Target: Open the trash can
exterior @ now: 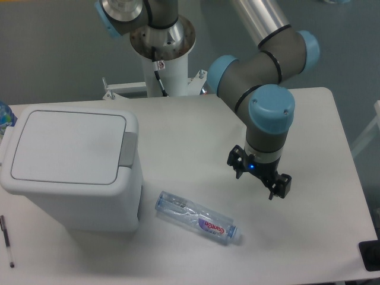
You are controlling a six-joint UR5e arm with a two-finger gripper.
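Observation:
The trash can is a big white boxy bin on the left side of the table. Its flat lid lies shut, with the grey push-latch on its right edge. My gripper hangs over the table well to the right of the bin, pointing down. It is open, its black fingers spread wide with nothing between them. It touches neither the bin nor the bottle.
A clear plastic water bottle lies on its side between bin and gripper. A pen lies at the front left edge. Something blue pokes in at the left edge, and a black item sits at the front right corner.

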